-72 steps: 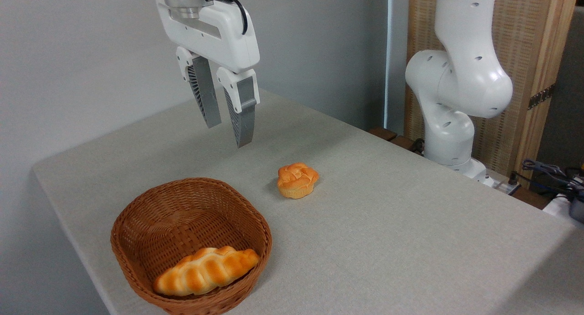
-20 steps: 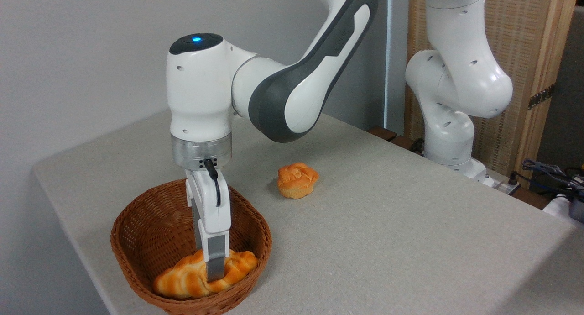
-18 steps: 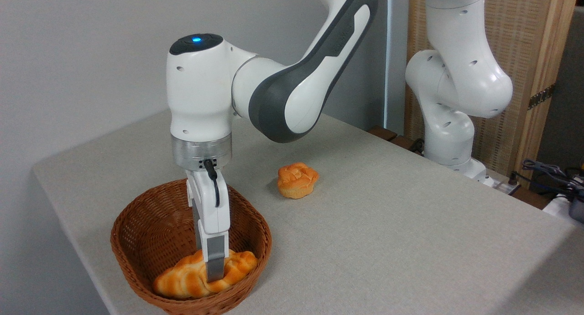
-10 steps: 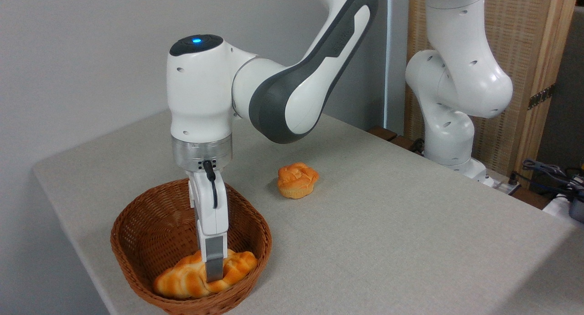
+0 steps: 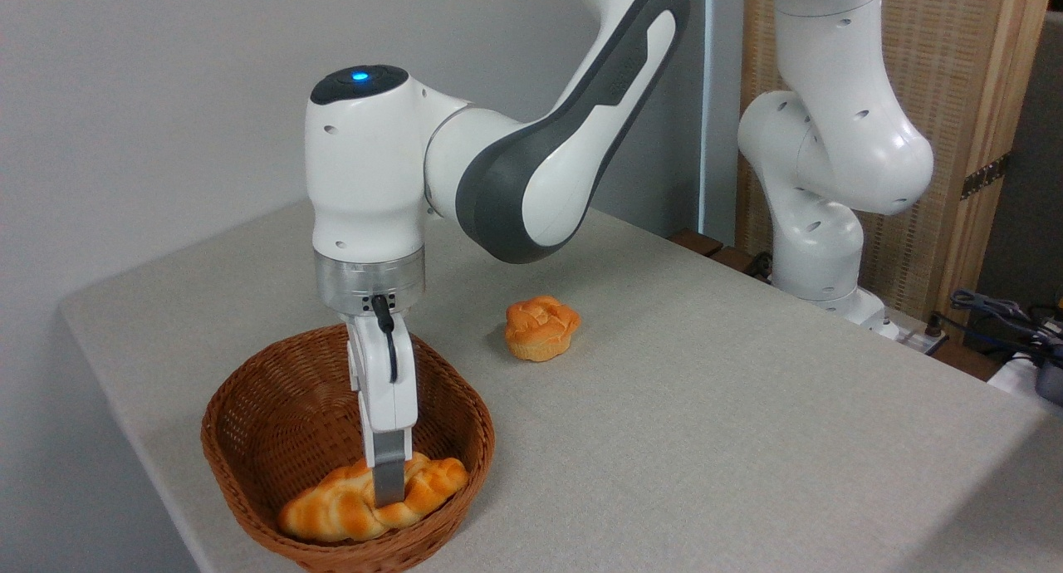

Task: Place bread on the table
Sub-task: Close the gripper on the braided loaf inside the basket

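The bread [image 5: 336, 506], a long braided golden-orange loaf, lies inside the brown wicker basket [image 5: 266, 407] at the front left of the table [image 5: 706, 407]. My gripper [image 5: 387, 494] reaches straight down into the basket and is closing on the loaf's middle, which is pinched in around the near finger. The loaf's left end rests on the basket floor, and its right end sits a little higher near the basket wall. The far finger is hidden behind the near one.
A small round orange bun [image 5: 541, 328] sits on the table right of the basket. The arm's white base [image 5: 818, 224] stands at the table's far right edge. Cables [image 5: 1009, 324] lie beyond that edge.
Since 3.6 s ago the gripper came down from above the table into the basket to the bread. Over the last second it has been closing on the loaf's middle.
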